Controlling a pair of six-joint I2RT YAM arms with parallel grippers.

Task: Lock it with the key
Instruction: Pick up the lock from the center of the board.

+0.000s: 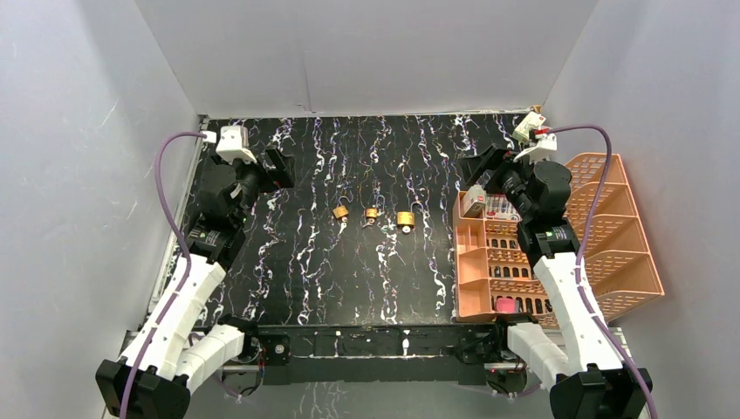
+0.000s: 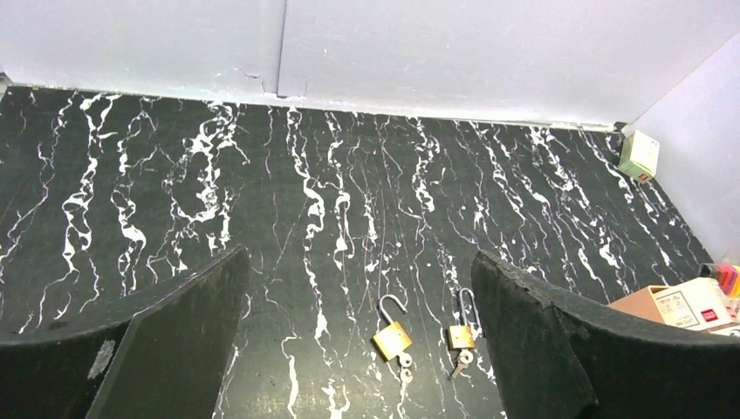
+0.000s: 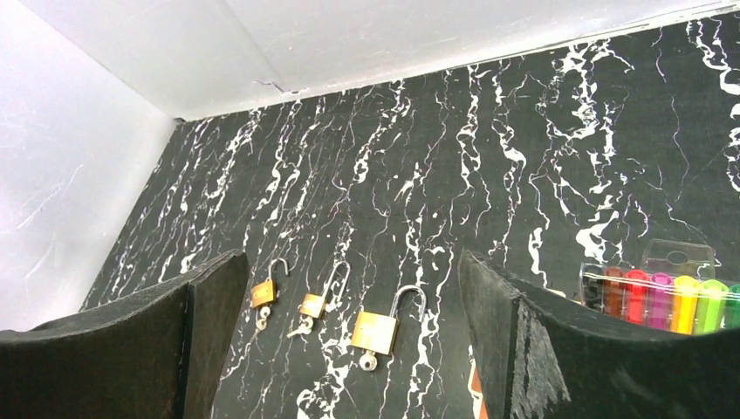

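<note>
Three brass padlocks lie in a row mid-table: a small left one, a middle one and a larger right one. Each has its shackle swung open and a key in its underside. The right wrist view shows all three. The left wrist view shows the left and middle ones; the third is hidden behind a finger. My left gripper is open and empty, left of and behind the locks. My right gripper is open and empty, to their right.
An orange organiser rack stands along the right side, holding a small box, a pack of coloured markers and a pink item. A small white box sits in the back right corner. White walls enclose the table.
</note>
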